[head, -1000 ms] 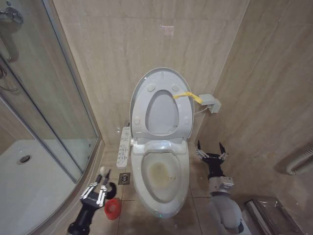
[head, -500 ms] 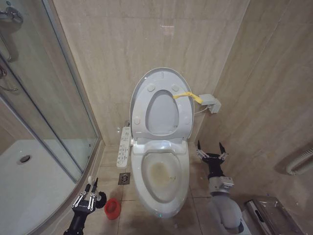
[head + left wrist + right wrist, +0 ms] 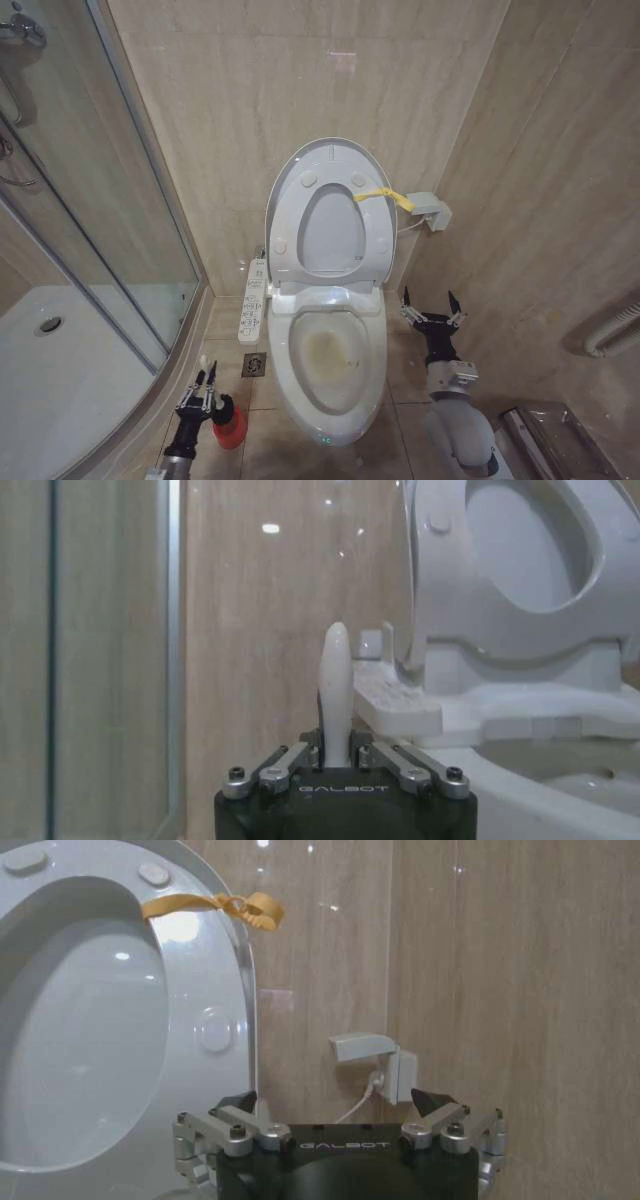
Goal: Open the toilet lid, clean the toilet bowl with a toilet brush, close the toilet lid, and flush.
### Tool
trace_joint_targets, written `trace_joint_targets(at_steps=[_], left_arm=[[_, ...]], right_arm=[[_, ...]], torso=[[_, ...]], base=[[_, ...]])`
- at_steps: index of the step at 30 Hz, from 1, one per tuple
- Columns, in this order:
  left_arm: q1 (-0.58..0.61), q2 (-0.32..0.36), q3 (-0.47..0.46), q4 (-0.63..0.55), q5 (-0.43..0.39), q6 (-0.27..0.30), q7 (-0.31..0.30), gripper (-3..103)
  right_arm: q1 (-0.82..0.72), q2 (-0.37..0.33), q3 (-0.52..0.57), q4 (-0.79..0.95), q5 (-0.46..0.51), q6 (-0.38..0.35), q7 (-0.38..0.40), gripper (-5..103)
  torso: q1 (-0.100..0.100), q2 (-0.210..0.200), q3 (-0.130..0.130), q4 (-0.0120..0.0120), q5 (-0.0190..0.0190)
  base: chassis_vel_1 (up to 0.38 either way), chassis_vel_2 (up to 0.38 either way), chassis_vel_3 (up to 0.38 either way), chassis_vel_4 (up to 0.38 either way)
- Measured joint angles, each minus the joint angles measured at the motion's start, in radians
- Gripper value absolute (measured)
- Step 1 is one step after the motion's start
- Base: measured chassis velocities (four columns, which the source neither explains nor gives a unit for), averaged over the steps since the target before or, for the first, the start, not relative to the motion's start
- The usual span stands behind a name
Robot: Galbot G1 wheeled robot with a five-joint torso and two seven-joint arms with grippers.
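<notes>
My left gripper (image 3: 201,398) is in the air at about rim height beside the toilet bowl (image 3: 330,365), closed tight on the toilet brush (image 3: 335,694). The white handle stands straight up between the fingers, and the bristle end sits down at the red holder cup (image 3: 230,428). The bowl lies to the right of this gripper, quite near. The toilet lid (image 3: 330,215) stands up against the wall. My right gripper (image 3: 432,308) waits wide open and empty on the bowl's other side.

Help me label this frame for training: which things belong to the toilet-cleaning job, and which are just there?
Job: toilet lid, raised; toilet bowl; toilet brush, gripped by the left gripper over its red holder cup.
Just there: shower enclosure, floor drain, wall socket, right gripper, idle.
</notes>
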Motion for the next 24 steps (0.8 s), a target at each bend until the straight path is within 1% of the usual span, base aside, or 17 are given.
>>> trace_joint_targets(at_steps=[5, 10, 13, 24], left_arm=[[-0.031, -0.004, 0.027, 0.074, 0.032, 0.0, 0.0, 17], [-0.075, 0.003, 0.068, 0.155, 0.034, 0.0, 0.001, 17], [-0.092, 0.001, 0.08, 0.173, 0.034, 0.0, 0.001, 17], [-0.156, 0.017, 0.106, 0.259, 0.033, 0.0, 0.01, 17]], right_arm=[[0.0, 0.0, 0.0, 0.0, 0.0, 0.0, 0.0, 100], [0.0, 0.0, 0.0, 0.0, 0.0, 0.0, 0.0, 100], [0.0, 0.0, 0.0, 0.0, 0.0, 0.0, 0.0, 100], [0.0, 0.0, 0.0, 0.0, 0.0, 0.0, 0.0, 100]], torso=[[0.0, 0.0, 0.0, 0.0002, 0.0], [0.0, 0.0, 0.0, 0.0003, -0.0002], [0.0, 0.0, 0.0, -0.0001, -0.0002], [0.0, 0.0, 0.0, 0.0001, -0.0001]], base=[[0.0, 0.0, 0.0, 0.0], [0.0, 0.0, 0.0, 0.0], [0.0, 0.0, 0.0, 0.0], [0.0, 0.0, 0.0, 0.0]])
